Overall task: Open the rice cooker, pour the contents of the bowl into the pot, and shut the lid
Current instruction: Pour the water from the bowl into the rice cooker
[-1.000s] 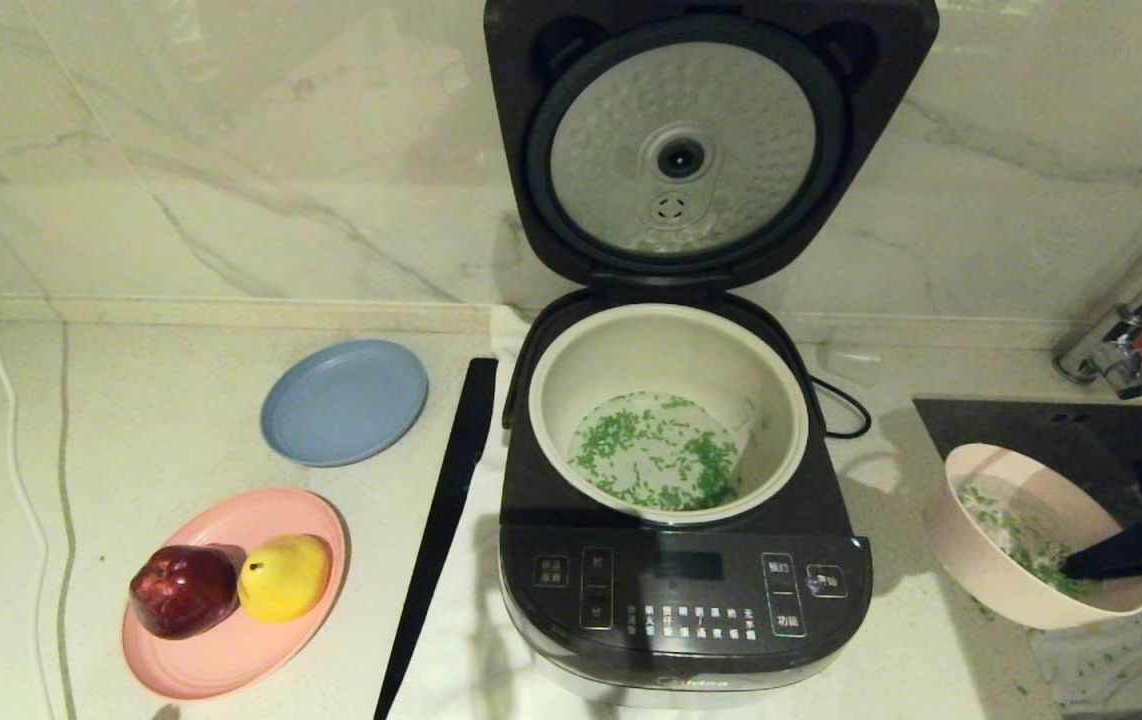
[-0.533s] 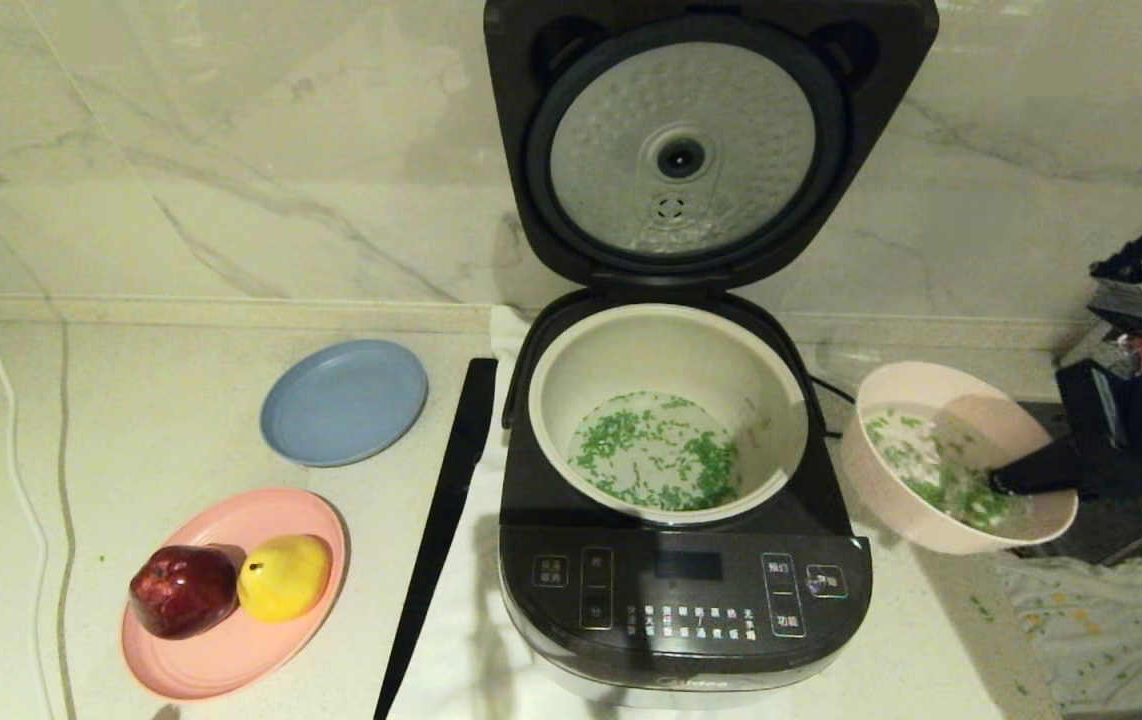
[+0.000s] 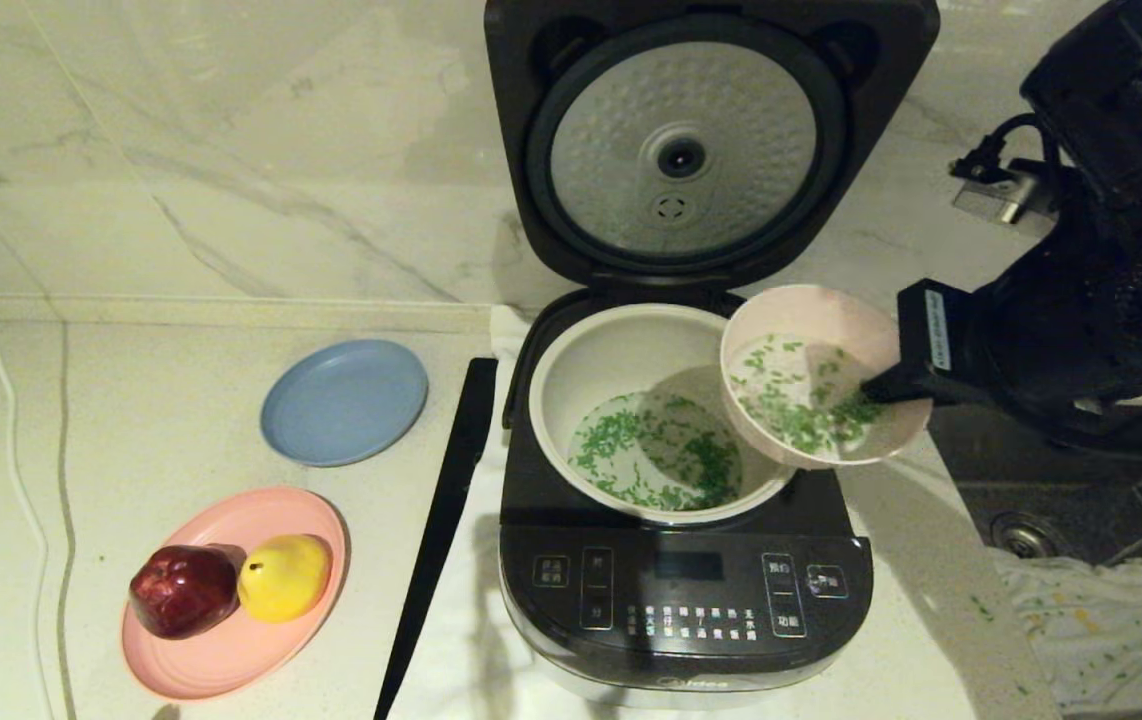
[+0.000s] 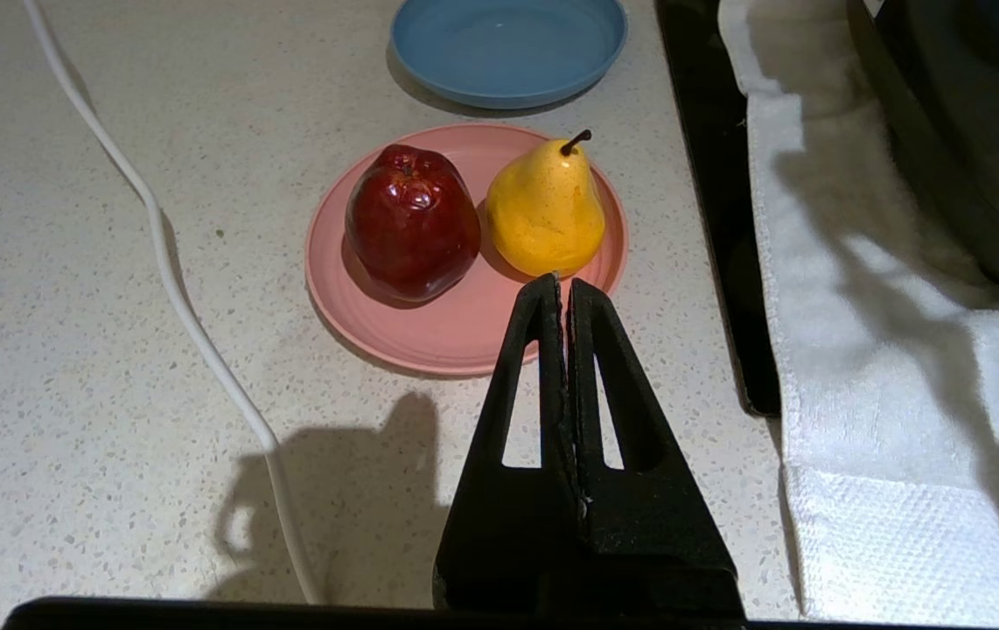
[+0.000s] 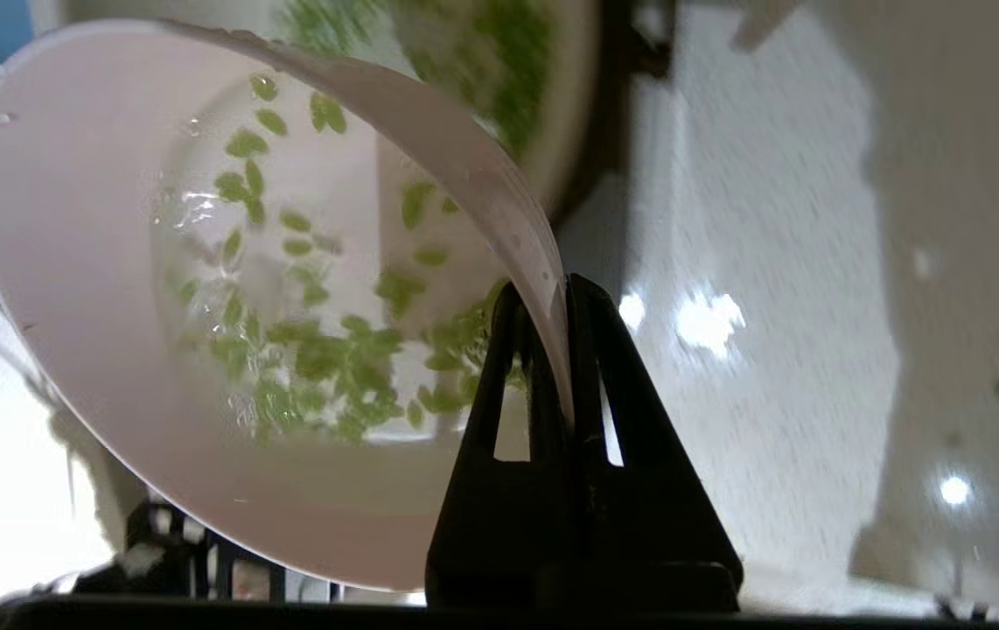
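Down by the pink plate [image 4: 464, 341] the left gripper [image 4: 562, 293] hangs idle with its fingers pressed together, over open counter [image 3: 181, 420]. The right gripper [image 3: 876, 385] pinches the rim of the bowl [image 3: 821, 375], which is tipped over the right edge of the pot [image 3: 661, 345] in the rice cooker [image 3: 681, 600]; I'd bring its lip further inside before tipping more, since the contents [image 3: 806, 405] could spill onto the cooker's shoulder. Behind, the lid [image 3: 706, 140] stands upright, so there's room only below it.
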